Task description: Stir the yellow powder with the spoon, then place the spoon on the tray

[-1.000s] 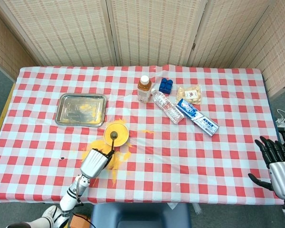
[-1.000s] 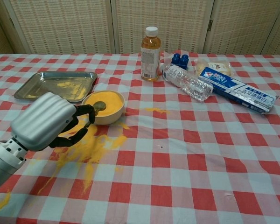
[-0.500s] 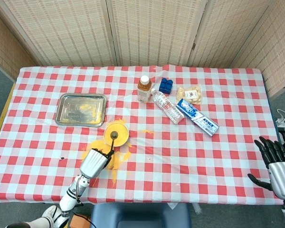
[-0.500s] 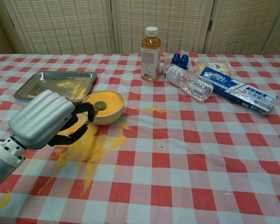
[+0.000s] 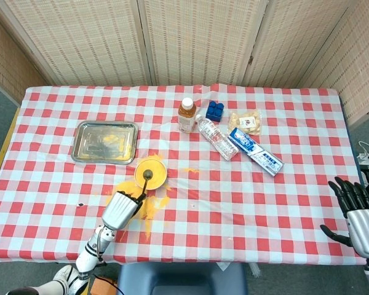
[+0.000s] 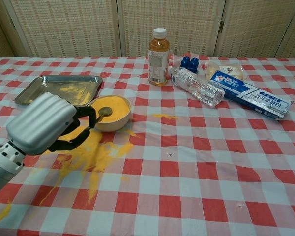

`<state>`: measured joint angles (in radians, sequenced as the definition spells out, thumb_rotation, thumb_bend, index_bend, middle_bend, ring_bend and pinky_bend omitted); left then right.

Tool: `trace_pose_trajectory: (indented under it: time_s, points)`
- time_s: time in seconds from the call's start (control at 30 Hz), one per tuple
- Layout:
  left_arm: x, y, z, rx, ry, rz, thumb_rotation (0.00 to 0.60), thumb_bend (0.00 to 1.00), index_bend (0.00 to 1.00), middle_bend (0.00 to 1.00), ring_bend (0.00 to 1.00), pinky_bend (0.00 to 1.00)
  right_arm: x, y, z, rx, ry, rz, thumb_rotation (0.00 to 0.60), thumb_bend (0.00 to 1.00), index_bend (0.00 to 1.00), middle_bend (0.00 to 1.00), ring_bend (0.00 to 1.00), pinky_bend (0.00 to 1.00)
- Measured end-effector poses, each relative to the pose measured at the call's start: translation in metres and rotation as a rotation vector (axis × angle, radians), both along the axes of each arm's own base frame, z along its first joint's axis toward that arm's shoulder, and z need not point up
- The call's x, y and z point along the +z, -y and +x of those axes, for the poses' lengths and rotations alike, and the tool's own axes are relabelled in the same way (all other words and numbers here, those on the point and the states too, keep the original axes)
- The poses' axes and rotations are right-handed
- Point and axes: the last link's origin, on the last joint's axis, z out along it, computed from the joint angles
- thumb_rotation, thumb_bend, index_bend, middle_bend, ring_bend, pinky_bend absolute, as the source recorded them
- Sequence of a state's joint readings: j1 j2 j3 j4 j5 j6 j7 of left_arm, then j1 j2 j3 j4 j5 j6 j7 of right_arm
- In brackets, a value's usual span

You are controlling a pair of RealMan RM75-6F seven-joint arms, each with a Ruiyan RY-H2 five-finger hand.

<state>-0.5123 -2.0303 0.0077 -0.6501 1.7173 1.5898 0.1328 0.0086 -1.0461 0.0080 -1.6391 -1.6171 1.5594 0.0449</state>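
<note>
Tabletop (image 6: 196,162): red-checked cloth, with spilled yellow powder (image 6: 91,152) spread at 6 o'clock of the bowl.

Tray (image 6: 37,93): steel, dusted yellow, at 10 o'clock of the bowl; nothing lies on the short path to it.

Left hand (image 6: 42,123): fingers curled round the spoon (image 6: 102,113) handle. Stirring step in hand, by my reckoning; next comes a lift clear of the rim toward the tray without flinging powder.

Right hand (image 5: 357,209): fingers spread, holding nothing, at the 4 o'clock edge.

Bowl (image 6: 115,120): holds powder; spoon head sits in it.

Juice bottle (image 6: 158,49), water bottle (image 6: 196,87), toothpaste box (image 6: 248,96): clustered at 1 o'clock, close together.
</note>
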Motion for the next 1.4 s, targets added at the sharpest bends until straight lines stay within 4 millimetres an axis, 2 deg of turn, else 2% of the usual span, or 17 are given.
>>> trace_pose_trajectory:
  time_s: [0.2, 0.73, 1.03, 1.2, 1.4]
  points:
    - [0.001, -0.001, -0.001, 0.002, -0.002, 0.004, 0.6, 0.45, 0.53, 1.0, 1.0, 1.0, 0.0, 0.0, 0.0, 0.0, -0.001, 0.001, 0.6, 0.06, 0.0, 0.0, 0.0, 0.0]
    - [0.007, -0.001, -0.001, 0.002, 0.014, 0.018, 0.6, 0.46, 0.63, 1.0, 1.0, 1.0, -0.001, -0.001, 0.001, 0.004, -0.001, 0.002, 0.6, 0.07, 0.0, 0.0, 0.0, 0.0]
    - [0.013, -0.003, -0.001, 0.002, 0.033, 0.029, 0.6, 0.68, 0.72, 1.0, 1.0, 1.0, -0.001, -0.001, 0.001, 0.004, -0.001, 0.003, 0.6, 0.06, 0.0, 0.0, 0.0, 0.0]
    - [0.02, -0.008, 0.001, 0.006, 0.052, 0.034, 0.6, 0.73, 0.78, 1.0, 1.0, 1.0, -0.001, -0.002, 0.001, 0.005, -0.001, 0.001, 0.6, 0.06, 0.0, 0.0, 0.0, 0.0]
    - [0.026, -0.014, 0.004, 0.023, 0.081, 0.03, 0.6, 0.75, 0.79, 1.0, 1.0, 1.0, 0.0, -0.002, 0.001, 0.003, 0.0, 0.0, 0.6, 0.06, 0.0, 0.0, 0.0, 0.0]
